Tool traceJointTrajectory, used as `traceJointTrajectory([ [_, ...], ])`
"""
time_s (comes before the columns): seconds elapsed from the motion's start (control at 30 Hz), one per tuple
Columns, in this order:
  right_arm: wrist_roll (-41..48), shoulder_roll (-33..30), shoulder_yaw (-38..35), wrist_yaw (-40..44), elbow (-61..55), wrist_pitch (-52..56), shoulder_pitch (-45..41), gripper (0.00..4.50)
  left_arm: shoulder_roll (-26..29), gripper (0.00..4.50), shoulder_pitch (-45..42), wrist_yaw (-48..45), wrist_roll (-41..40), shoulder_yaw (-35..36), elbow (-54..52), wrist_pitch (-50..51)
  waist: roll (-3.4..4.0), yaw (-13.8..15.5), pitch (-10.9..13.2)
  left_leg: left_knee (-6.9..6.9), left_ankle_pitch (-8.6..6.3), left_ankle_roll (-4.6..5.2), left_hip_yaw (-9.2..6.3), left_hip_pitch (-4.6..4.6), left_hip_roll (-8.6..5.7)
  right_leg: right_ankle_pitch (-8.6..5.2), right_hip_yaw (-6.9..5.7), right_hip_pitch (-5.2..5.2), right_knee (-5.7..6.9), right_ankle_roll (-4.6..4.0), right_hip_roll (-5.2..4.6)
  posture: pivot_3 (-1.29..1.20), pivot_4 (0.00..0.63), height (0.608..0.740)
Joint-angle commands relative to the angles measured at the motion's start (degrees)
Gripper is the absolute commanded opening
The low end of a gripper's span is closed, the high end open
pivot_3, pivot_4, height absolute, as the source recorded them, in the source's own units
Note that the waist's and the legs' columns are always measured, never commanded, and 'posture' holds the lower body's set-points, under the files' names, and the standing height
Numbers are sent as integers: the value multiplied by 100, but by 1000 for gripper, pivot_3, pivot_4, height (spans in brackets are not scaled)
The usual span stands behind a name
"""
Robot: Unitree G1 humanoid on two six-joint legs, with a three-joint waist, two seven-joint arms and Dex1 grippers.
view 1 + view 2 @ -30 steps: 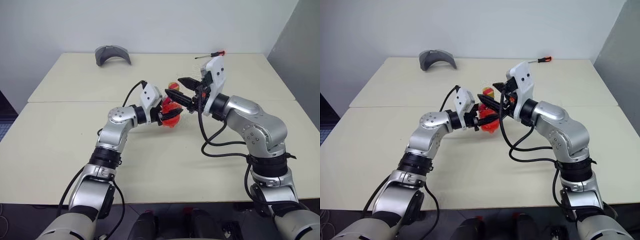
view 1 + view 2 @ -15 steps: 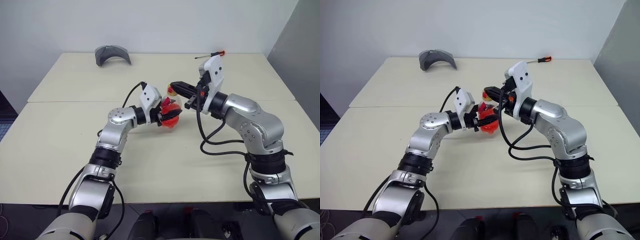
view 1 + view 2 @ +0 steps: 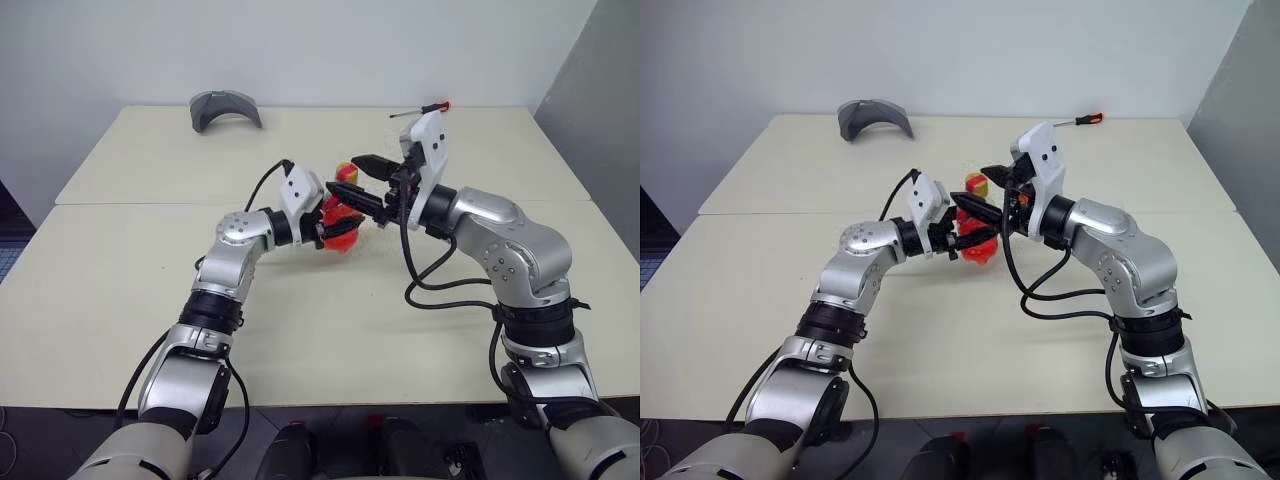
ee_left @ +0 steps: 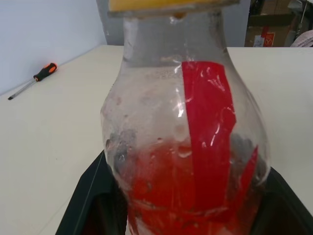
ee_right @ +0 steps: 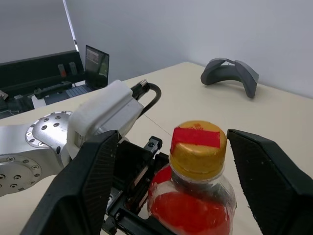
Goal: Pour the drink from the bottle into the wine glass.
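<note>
My left gripper (image 3: 334,228) is shut on the body of the bottle (image 3: 343,226), holding it upright just above the table. The clear bottle (image 4: 186,147) has a red strip down its side, and the red drink (image 4: 161,191) fills its lower part. Its yellow cap (image 5: 198,147) with a red band is on. My right gripper (image 3: 347,175) reaches in level from the right and is open, one finger (image 5: 98,181) on each side of the cap and clear of it. The wine glass is out of view.
A grey curved object (image 3: 225,108) lies at the table's far left. An orange-handled screwdriver (image 3: 428,107) lies at the far edge, behind the right arm. The cream table (image 3: 120,300) has a seam running across its middle.
Half a second ago the right gripper's fingers were closed together at the cap; now they stand apart again. The left gripper and the bottle have stayed put.
</note>
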Motion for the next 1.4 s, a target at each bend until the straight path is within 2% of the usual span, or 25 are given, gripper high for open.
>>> traceJointTrajectory([
  [0.03,-74,-5,14,47,-55,-181,-138,3604,4,2174,-123,-20,-32,94,-185,-169,0,0,0,0,0,-1,0,0,0,0,0,0,0,0,0,0,150,740],
  [0.4,54,282,-219,-154,107,-72,-211,3604,39,2173,223,-70,-68,19,-722,44,0,-2,0,-1,2,-3,-1,-2,0,0,0,-3,0,0,0,0,150,740],
  [1.2,51,503,-320,-246,174,21,-197,3604,-23,2080,164,72,-73,49,-746,133,0,-6,0,0,2,-4,2,-13,0,1,3,-20,9,-1,0,0,150,740],
  [1.4,98,676,-504,-430,392,-14,-313,1602,-62,2079,193,122,-100,48,-840,189,0,-7,0,-1,2,-4,4,-13,0,1,4,-23,11,-2,0,0,150,740],
])
